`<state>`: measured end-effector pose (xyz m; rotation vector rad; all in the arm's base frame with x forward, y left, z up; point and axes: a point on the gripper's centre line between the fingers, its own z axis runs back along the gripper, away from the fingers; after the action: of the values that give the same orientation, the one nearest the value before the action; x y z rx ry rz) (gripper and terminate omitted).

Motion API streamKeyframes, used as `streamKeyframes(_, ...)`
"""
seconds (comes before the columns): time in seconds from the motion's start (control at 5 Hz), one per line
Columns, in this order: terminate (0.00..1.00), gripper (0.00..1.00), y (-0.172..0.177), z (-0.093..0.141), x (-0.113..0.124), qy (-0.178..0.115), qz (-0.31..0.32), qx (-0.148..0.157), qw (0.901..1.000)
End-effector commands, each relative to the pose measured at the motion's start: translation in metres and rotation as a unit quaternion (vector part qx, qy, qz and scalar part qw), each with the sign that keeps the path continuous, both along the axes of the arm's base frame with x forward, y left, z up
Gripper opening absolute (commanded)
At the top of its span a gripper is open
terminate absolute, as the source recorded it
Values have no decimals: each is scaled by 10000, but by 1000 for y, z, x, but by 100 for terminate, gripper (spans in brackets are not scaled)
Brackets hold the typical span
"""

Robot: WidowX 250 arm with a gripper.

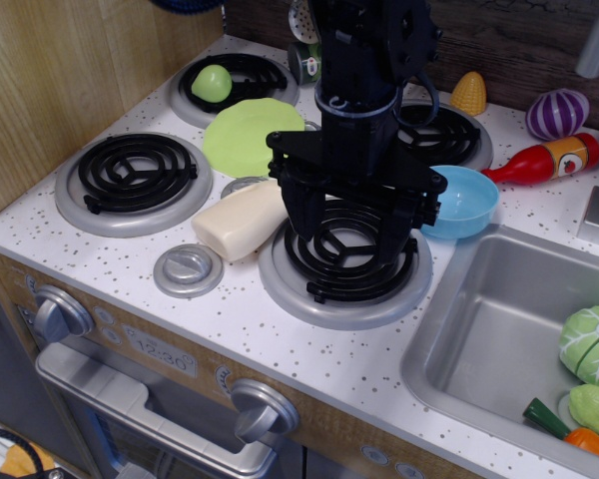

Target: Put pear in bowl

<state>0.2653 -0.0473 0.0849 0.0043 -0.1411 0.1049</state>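
Note:
The pear [212, 82] is a small yellow-green fruit resting on the back-left burner [250, 70]. The light-blue bowl [461, 200] stands on the counter between the right burners and the sink, and looks empty. My black gripper [351, 235] hangs over the front-right burner [345, 261], just left of the bowl and well away from the pear. Its fingers [298, 222] are spread wide with nothing between them.
A lime-green plate [250, 135] lies by the pear's burner. A cream bottle [242, 220] lies left of my gripper. A red ketchup bottle [544, 160], a purple vegetable [557, 113] and corn [468, 93] sit at the back right. The sink [479, 329] holds a cabbage [591, 344] and a carrot [569, 431].

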Motion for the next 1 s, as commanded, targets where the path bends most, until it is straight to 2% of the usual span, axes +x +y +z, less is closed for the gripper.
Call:
streamKeyframes(0.0,0,100,0,0,0,0,0,0,10000)
streamKeyframes(0.2,0,100,38,15,17,-496,412,440,9969)
streamKeyframes(0.4,0,100,80,22,44,-1339,711,951,9839)
streamKeyframes(0.6,0,100,125,40,71,-1739,423,1075,9780)
streamKeyframes(0.8,0,100,166,39,102,-2019,1,985,9745)
